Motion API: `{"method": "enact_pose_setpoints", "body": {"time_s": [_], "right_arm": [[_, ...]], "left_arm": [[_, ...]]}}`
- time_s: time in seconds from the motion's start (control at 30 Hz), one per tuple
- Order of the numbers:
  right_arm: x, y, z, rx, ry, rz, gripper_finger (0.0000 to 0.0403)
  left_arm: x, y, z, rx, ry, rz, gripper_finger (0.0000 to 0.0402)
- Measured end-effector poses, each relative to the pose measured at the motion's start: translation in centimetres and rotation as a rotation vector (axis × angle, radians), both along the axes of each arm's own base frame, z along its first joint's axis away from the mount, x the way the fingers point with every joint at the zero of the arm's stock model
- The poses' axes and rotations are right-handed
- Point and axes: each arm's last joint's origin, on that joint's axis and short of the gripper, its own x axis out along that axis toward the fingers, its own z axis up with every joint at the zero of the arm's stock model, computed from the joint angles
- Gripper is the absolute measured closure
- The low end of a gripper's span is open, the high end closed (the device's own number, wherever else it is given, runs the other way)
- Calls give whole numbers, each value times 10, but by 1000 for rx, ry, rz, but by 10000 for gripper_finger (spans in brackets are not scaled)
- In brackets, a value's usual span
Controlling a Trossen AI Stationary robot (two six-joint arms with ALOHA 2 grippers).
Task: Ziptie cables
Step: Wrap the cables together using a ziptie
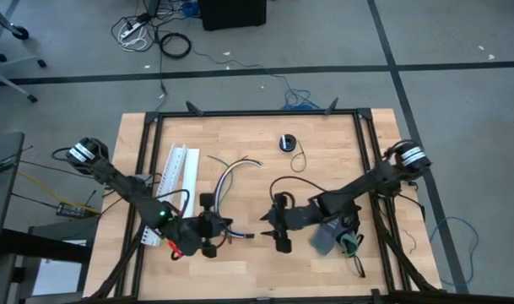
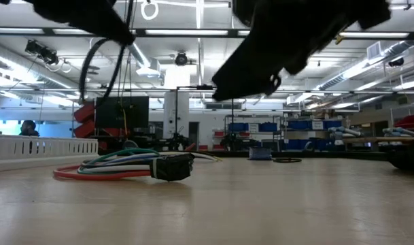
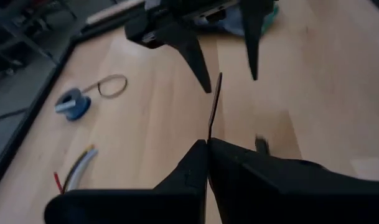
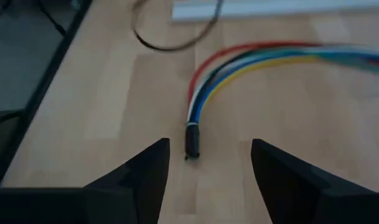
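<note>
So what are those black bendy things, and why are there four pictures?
They are two robot arms working at a wooden table. One picture looks down from above, one looks across from table height, and one camera sits on each arm's wrist. The left gripper is pinched shut on a thin black ziptie that sticks out toward the other arm. The right gripper is open and holds nothing; it points at the cables, a bunch of colored wires lying on the table. Also on the table are a long white plastic channel and a small blue roll.

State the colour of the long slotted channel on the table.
White; the channel shows best in the high view.
</note>
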Motion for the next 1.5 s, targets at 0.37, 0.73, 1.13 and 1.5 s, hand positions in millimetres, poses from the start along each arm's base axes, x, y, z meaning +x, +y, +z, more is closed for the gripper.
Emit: {"method": "enact_pose_setpoints", "body": {"time_s": [0.37, 0.73, 1.13, 1.5], "right_arm": [[44, -5, -43, 96, 87, 50, 190], [61, 9, -60, 51, 248, 39, 273], [40, -2, -35, -121, 359, -80, 380], [-67, -20, 56, -398, 661, -392, 381]], "left_arm": [[-7, -1, -4, -17, 16, 67, 401], [-8, 0, -4, -14, 17, 69, 401], [-9, -2, -4, -13, 16, 64, 401], [-11, -4, -5, -7, 21, 51, 401]]}}
